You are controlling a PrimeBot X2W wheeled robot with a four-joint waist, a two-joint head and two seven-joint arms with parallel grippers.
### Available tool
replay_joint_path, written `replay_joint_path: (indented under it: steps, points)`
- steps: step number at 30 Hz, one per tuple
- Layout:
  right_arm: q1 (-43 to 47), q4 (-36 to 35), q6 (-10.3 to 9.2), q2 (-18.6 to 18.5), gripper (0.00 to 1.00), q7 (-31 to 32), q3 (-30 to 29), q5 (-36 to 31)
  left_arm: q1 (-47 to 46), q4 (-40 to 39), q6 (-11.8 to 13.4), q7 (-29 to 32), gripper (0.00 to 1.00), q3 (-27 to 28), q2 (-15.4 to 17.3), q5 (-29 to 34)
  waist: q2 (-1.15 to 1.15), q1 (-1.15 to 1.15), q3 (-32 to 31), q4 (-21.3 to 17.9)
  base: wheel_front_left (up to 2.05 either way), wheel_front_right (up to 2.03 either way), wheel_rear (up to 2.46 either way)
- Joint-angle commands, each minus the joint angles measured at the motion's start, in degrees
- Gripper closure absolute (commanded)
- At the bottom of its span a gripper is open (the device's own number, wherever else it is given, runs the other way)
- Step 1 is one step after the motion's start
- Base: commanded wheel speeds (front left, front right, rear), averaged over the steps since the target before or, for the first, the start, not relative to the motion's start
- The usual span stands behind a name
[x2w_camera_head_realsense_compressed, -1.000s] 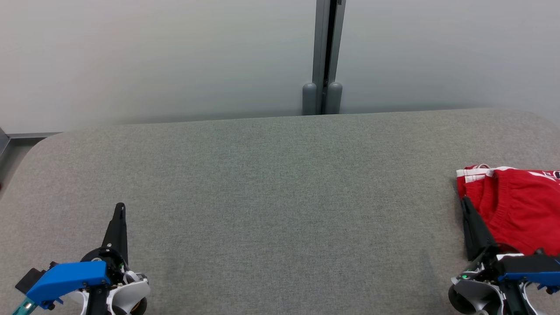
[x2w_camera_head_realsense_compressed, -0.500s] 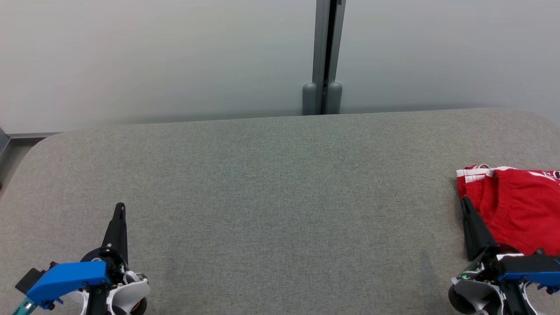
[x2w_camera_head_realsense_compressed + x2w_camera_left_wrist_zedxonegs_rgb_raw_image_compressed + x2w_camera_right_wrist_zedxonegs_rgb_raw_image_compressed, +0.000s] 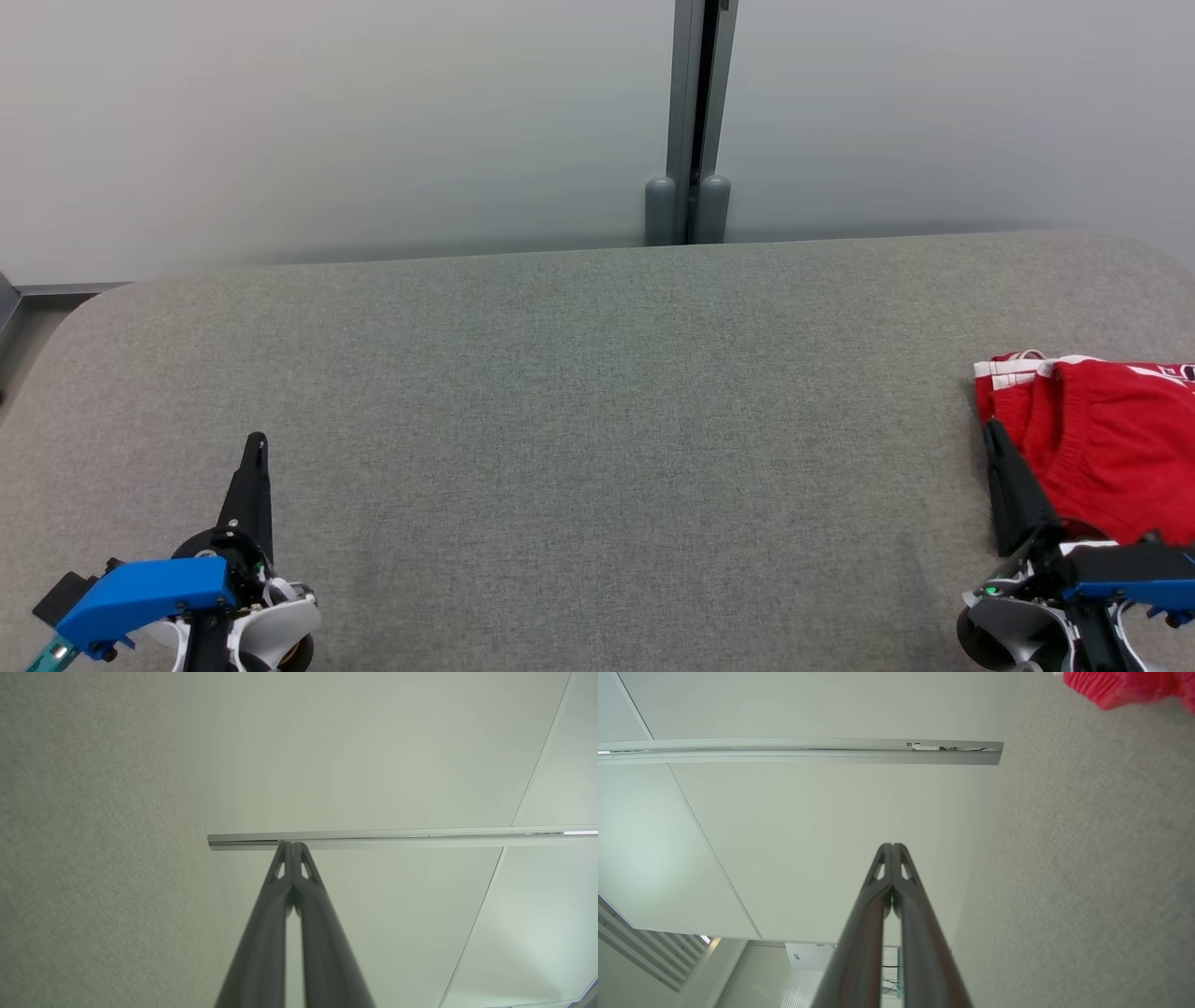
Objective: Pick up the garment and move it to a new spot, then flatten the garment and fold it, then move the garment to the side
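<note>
Red garment (image 3: 1102,448) sits at the right edge of the table (image 3: 597,420) — either already set aside or awaiting pickup. Both empty — left claw (image 3: 255,441) and right claw (image 3: 991,429) pinched closed.

Red garment (image 3: 1106,439) with white stripes along its edge, flecked grey-green woven surface (image 3: 597,420), black left claw (image 3: 255,441), black right claw (image 3: 992,431), blue housing (image 3: 140,593) behind each, pale grey wall (image 3: 327,121), darker grey post (image 3: 693,112)
</note>
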Motion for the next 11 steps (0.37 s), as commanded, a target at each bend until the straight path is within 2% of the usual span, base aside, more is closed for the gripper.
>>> replay_joint_path:
  steps: [1, 11]
  points:
    - [0.66, -0.21, 0.02, -0.34, 1.00, 0.25, -0.11, 0.16, -0.57, -0.26, -0.08, 0.21, 1.00, 0.07, -0.09, -0.15, 0.00, 0.00, 0.00, 0.00, 0.00, 0.00, 0.00]
    - [0.66, -0.21, 0.02, -0.34, 1.00, 0.25, -0.11, 0.16, -0.57, -0.27, -0.08, 0.21, 1.00, 0.07, -0.10, -0.15, 0.00, 0.00, 0.00, 0.00, 0.00, 0.00, 0.00]
